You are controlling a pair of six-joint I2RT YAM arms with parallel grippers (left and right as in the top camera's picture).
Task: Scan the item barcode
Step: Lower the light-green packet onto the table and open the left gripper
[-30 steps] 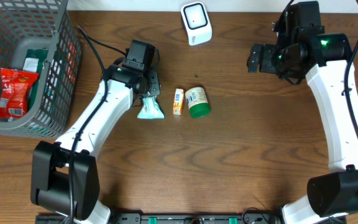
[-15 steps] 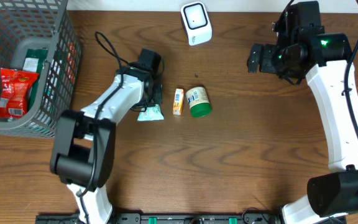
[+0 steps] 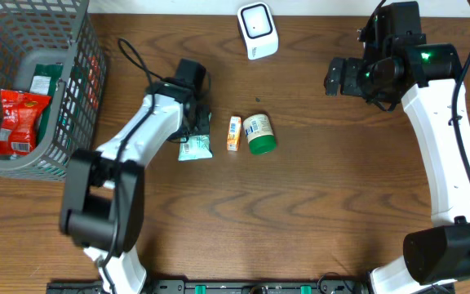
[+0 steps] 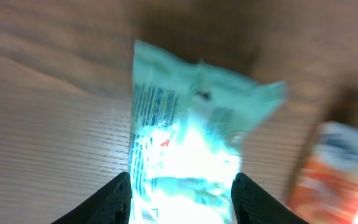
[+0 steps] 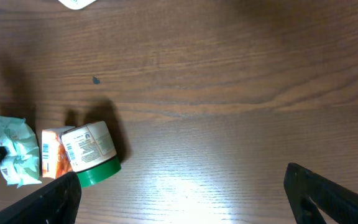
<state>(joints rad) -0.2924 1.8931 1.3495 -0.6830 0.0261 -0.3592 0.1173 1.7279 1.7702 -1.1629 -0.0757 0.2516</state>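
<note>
Moved: left claw [image 4: 182, 190] has loosened off teal pouch [image 3: 195, 148], pouch flat on desk [image 3: 317, 212].
Left claw: parted, straddling pouch.
Right claw [image 5: 180, 177]: wide open, empty.

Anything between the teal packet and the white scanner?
Nothing visible: bare table lies between the teal packet and the white scanner. The orange box and green-lidded jar sit beside the packet, off that line.

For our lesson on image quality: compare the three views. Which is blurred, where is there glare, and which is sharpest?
Left wrist: motion-blurred, with glare washing out the green packet. Right wrist: sharp, with a bright sheen on the table and the jar casting a soft shadow. Overhead: sharpest, evenly lit.
</note>
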